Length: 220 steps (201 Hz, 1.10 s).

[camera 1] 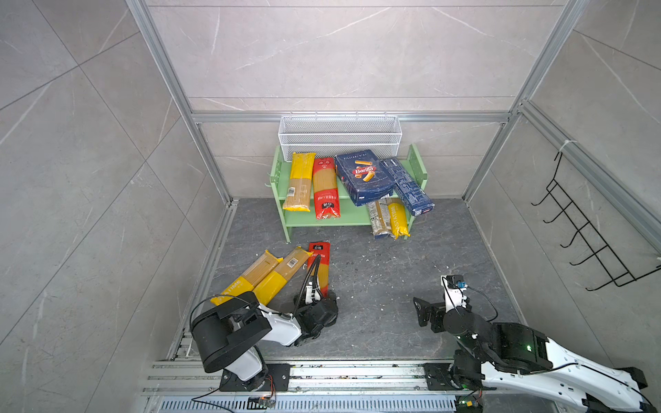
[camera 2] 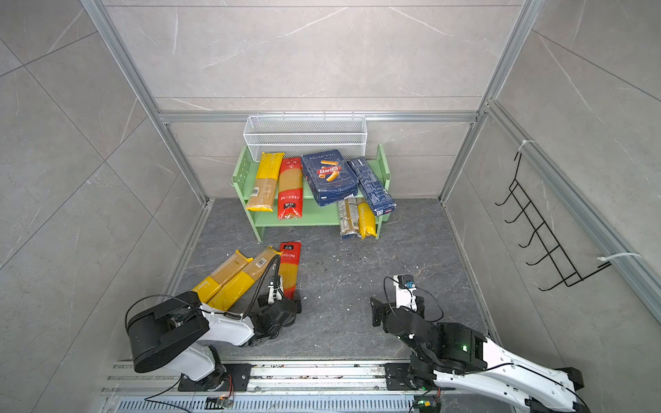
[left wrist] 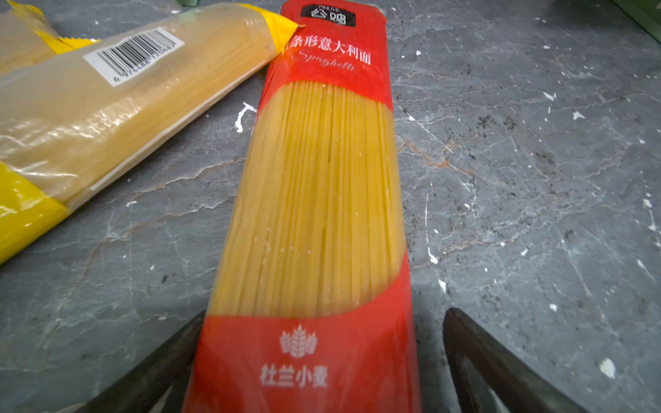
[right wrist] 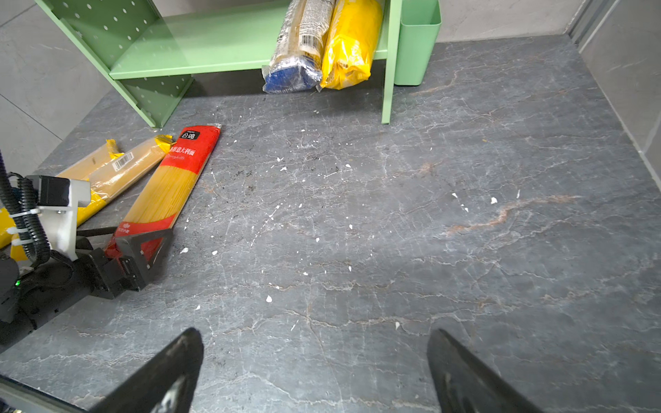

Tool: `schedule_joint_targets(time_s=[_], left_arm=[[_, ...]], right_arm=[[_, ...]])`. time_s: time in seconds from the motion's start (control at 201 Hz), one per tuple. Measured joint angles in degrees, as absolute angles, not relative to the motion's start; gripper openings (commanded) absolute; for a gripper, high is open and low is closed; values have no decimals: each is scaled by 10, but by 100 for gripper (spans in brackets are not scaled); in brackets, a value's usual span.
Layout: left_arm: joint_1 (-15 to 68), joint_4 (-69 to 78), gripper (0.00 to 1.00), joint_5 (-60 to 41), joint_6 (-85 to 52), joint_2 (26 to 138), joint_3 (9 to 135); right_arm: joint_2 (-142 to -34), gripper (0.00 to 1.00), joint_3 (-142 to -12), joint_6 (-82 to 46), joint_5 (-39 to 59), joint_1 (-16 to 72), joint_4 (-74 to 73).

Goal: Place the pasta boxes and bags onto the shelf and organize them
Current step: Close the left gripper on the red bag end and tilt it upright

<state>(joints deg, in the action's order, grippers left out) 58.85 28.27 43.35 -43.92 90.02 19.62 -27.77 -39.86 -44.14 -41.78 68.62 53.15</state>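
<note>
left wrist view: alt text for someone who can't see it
A red spaghetti bag lies flat on a dark stone floor, its near end inside the open left gripper. A yellow-ended bag slants beside it, touching its far corner.

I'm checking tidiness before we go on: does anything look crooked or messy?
Yes. On the top board of the green shelf, the wide blue box and the narrow blue box lie slanted, jutting past its front edge. White crumbs dot the dark floor.

Pale grey tiled walls (camera 1: 71, 143) close me in — dark veined stone floor (camera 1: 375, 279) below, flecked white, evenly lit.
</note>
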Motion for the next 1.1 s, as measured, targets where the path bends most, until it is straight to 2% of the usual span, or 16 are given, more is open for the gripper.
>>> schedule_joint_targets(time_s=[0.159,0.473,0.558,0.622,0.682,1.095], left_arm=[[596,243,97,427,-456,878,199],[615,261,69,499,-499,956,217],[615,273,45,501,-518,954,211],[614,283,11,499,-532,952,205],[616,296,0,510,-546,936,200],[676,281,0,494,-554,821,131]], right_arm=[[-282,100,-404,-444,-418,686,538],[-318,99,-437,-445,-418,686,552],[-319,100,-451,-445,-418,686,553],[-317,100,-455,-444,-418,686,553],[-317,100,-456,-444,-417,686,553],[-326,100,-455,-439,-404,686,536]])
